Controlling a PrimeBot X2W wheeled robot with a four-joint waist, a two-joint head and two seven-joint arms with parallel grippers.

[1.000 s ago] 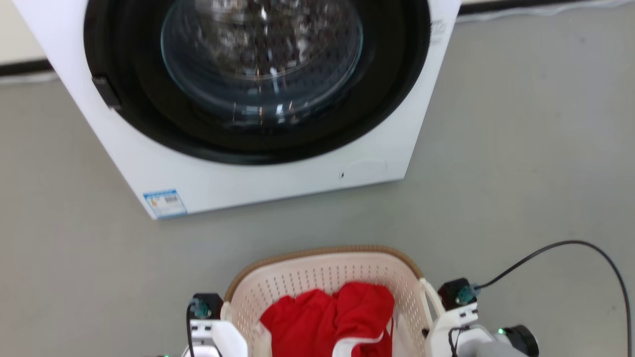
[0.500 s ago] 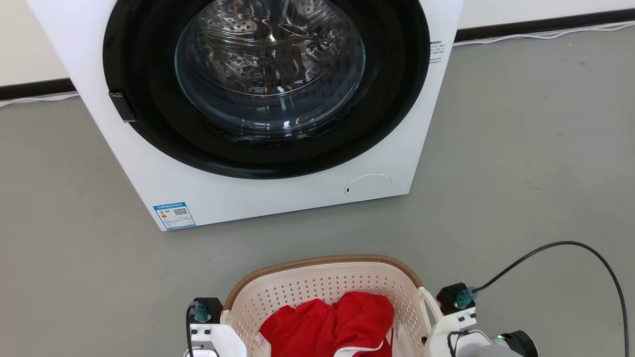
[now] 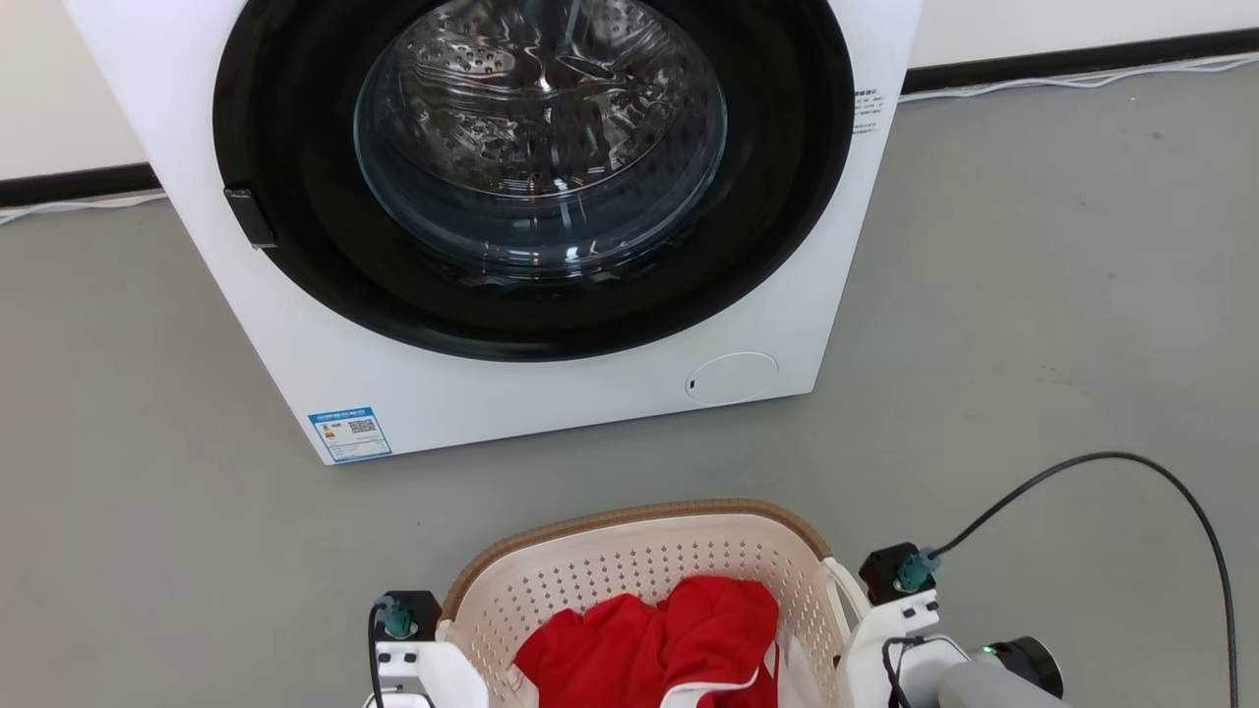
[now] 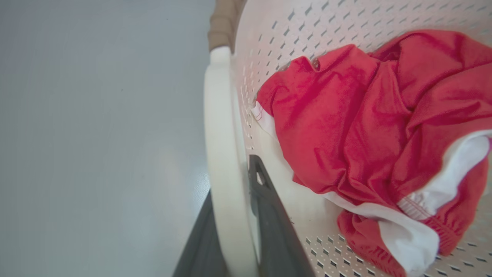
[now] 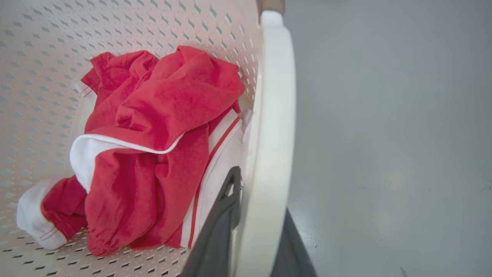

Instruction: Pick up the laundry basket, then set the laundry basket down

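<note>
The laundry basket [image 3: 639,517] is at the bottom middle of the head view, cream with perforated walls and a brown rim, holding a red and white garment [image 3: 669,629]. My left arm's wrist [image 3: 408,649] is at its left side and my right arm's wrist [image 3: 900,615] at its right side. In the left wrist view my left gripper [image 4: 230,177] is shut on the basket's white loop handle [image 4: 219,115], one dark finger on each side of it. In the right wrist view my right gripper [image 5: 261,190] is shut the same way on the other handle [image 5: 275,96].
A white front-loading washing machine [image 3: 551,393] with a round glass door stands just beyond the basket on the grey floor [image 3: 1033,295]. A black cable [image 3: 1131,458] arcs from my right wrist. A wall with a dark baseboard [image 3: 1072,49] runs behind.
The whole head picture has shifted down and sharpened, so the camera has moved. The basket stays between both grippers, which keep hold of its handles.
</note>
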